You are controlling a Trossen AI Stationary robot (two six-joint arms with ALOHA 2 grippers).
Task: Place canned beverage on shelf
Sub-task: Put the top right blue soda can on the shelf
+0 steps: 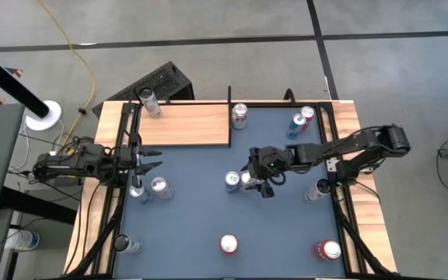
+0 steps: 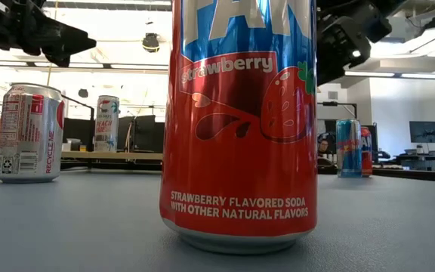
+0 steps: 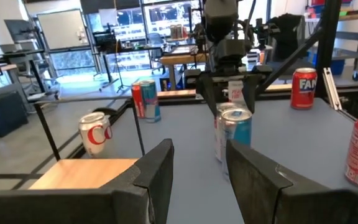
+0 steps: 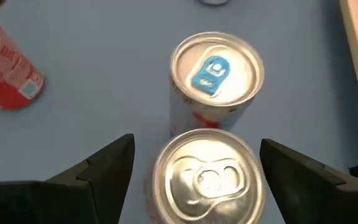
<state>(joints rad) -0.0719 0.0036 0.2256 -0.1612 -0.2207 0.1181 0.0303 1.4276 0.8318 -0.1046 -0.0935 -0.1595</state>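
Silver can [image 4: 205,177] sits between the open right end effector's [image 4: 197,168] fingers, untouched.

Even, bright overhead light covers the dark blue tabletop [image 1: 208,218] in the high view, with only faint, short shadows beside the cans. In the low view, the tall red strawberry soda can [image 2: 238,121] shows soft vertical glare, while the ceiling behind it is washed out white. The silver can top with plain tab [image 4: 207,177] looks blurred and glary.
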